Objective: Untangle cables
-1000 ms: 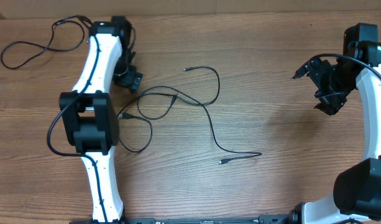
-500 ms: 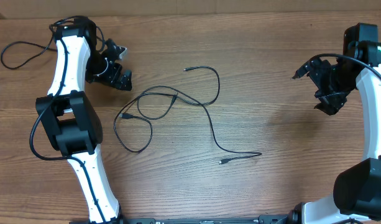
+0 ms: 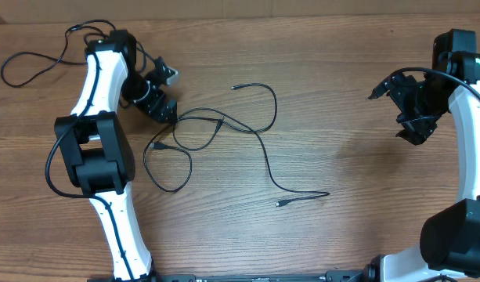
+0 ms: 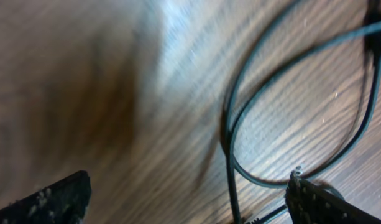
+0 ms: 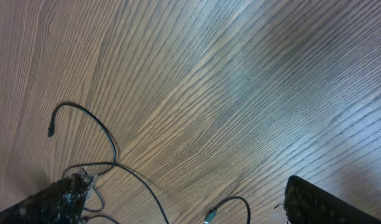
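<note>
1. The left gripper [image 3: 167, 92] has its fingers wide apart and holds nothing.
2. The cables [image 3: 221, 120] lie flat on the table [image 3: 341, 63]. Their nearest loop is just beside that gripper, toward the middle.
3. The tangle runs sideways toward the right gripper [image 3: 400, 113], which is open too and well apart. I think the left arm should go.

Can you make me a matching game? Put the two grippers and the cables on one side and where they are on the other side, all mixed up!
Things:
1. left gripper
2. right gripper
3. tangled cables
4. lone cable

Places, as the overhead view shows them:
A. middle of the table
B. top left corner
C. right side, far from every cable
D. right by the tangle's upper left end

Pairs: 1-D, 2-C, 3-A, 4-B
</note>
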You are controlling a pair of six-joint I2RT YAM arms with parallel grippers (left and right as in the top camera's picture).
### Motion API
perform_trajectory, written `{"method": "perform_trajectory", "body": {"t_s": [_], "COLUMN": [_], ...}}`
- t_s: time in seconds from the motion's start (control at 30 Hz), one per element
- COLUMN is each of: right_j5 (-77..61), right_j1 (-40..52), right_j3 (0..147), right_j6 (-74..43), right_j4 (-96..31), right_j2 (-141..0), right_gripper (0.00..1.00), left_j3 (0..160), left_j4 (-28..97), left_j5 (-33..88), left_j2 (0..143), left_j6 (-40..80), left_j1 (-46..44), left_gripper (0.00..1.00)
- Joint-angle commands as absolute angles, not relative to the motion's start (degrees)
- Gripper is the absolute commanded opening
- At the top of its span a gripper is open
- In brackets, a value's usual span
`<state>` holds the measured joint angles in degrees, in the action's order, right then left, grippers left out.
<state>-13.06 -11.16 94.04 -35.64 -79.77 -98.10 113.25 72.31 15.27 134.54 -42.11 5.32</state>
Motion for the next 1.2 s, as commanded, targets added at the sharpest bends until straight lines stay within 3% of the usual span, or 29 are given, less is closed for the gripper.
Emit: {"method": "perform_trajectory", "body": {"t_s": [0.0,0.17,0.73,1.0,1.03,1.1,1.17], "right_j5": [-12.6,-12.6,-12.6,-12.6,-12.6,-12.6,-12.6], "right_j1": [-11.3,-11.3,-11.3,-11.3,-11.3,-11.3,-11.3], "right_j3": [94.1,94.1,94.1,94.1,94.1,94.1,94.1], "right_j6": [-35.8,-35.8,-35.8,-35.8,-35.8,-35.8,-35.8], "right_j4": [-79.8,-79.8,-79.8,-79.8,-79.8,-79.8,-79.8], "right_j2": [-98.1,-98.1,-98.1,-98.1,-98.1,-98.1,-98.1], "right_gripper": [1.0,1.0,1.0,1.0,1.0,1.0,1.0], "left_j3": [111.7,111.7,105.3,105.1,105.1,105.1,105.1], "left_j4": [72.1,72.5,66.2,63.6,63.6,63.1,62.6], "left_j5": [15.0,13.7,3.5,1.8,1.9,1.9,2.3], "left_j2": [134.7,134.7,134.7,134.7,134.7,134.7,134.7], "left_j6": [-45.1,-45.8,-47.6,-43.7,-43.7,-43.6,-43.0], "left_j1": [5.3,5.1,2.6,2.0,2.0,2.0,2.0], "left_gripper": [0.93,0.76,0.61,0.59,0.57,0.26,0.09]}}
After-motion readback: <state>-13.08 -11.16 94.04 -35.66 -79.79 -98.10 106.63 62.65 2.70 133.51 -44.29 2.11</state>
